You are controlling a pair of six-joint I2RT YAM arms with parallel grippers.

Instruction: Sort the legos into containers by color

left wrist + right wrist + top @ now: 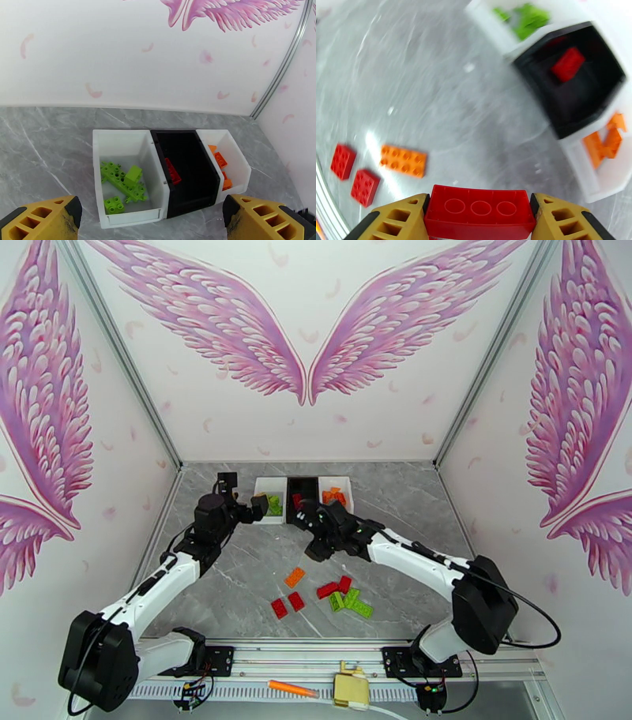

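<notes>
Grey marble tabletop (434, 98): right gripper (480, 221) is half-closed on a red lego (478, 207), its long axis spanning the jaws. Ahead and slightly left of it lies the black tray (576, 106), already containing red.

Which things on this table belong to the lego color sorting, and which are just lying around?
Part of the job: left white tray, black tray, right white tray; loose orange brick, red bricks and green bricks on the table; red brick in the right gripper.
Just lying about: orange stick, pale yellow box, both at the near edge.
</notes>
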